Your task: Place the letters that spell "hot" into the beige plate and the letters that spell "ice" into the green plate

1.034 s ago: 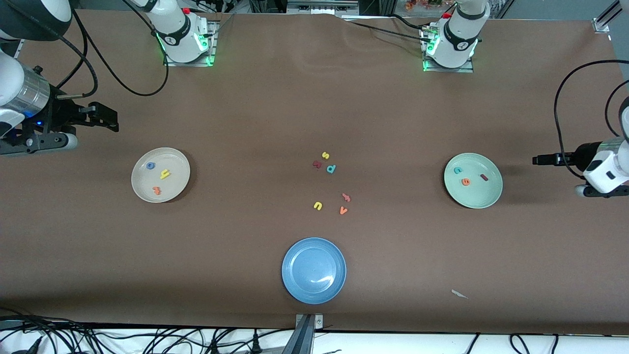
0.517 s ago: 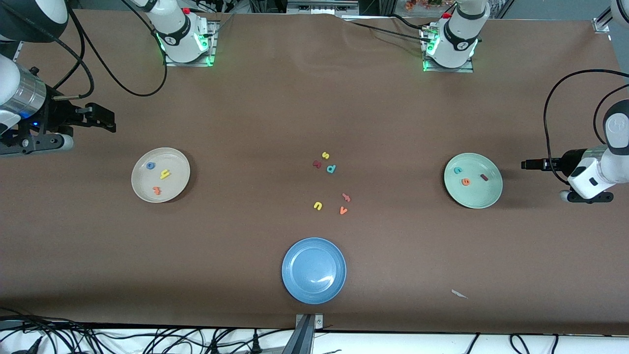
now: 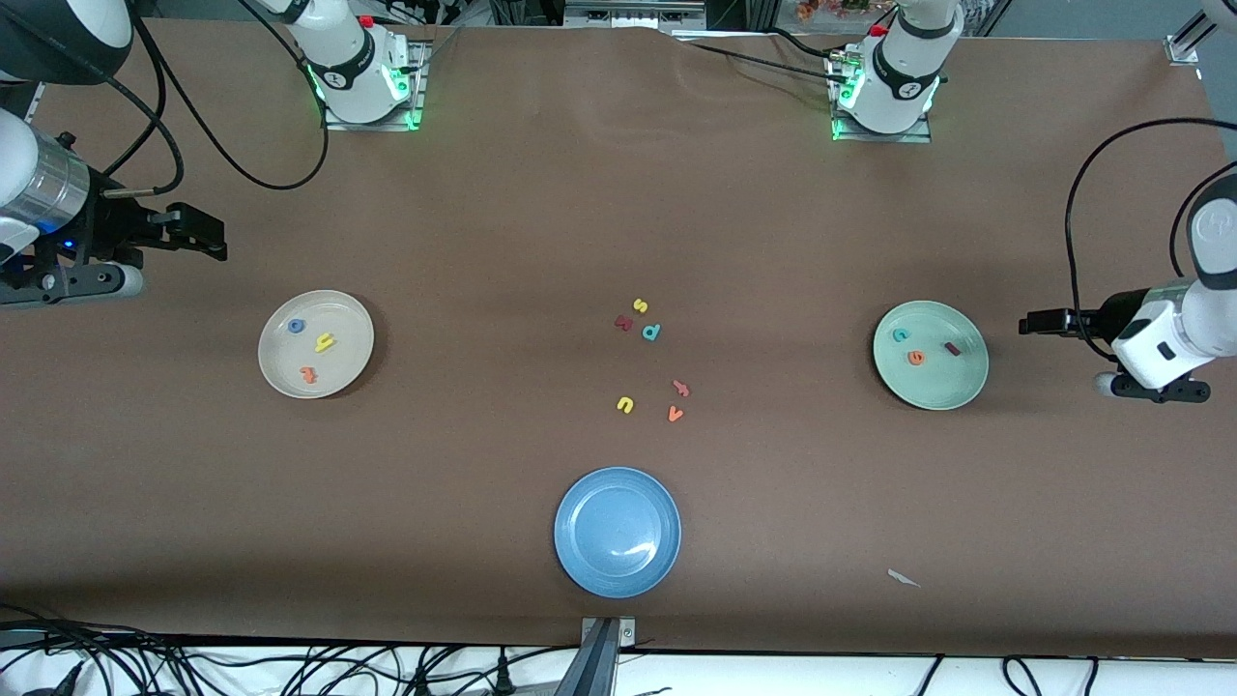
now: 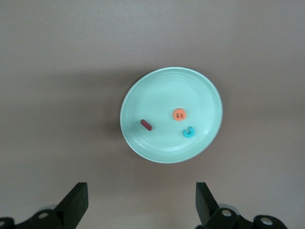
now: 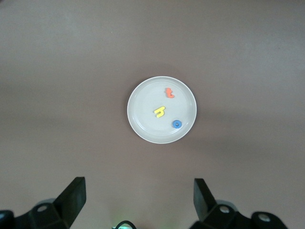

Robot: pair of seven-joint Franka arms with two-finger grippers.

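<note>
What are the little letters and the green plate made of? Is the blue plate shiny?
The little letters, like the yellow h and orange e, look like soft foam: thick, flat, matte, no shine. The green plate looks like smooth plastic or glazed ceramic, hard to say which; faint rings show in its surface. The blue plate is glossy: a bright streak of light reflects in it.

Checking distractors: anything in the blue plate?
No, the blue plate holds nothing; the leftover letters, such as the yellow u, lie on the table farther from the camera.
</note>
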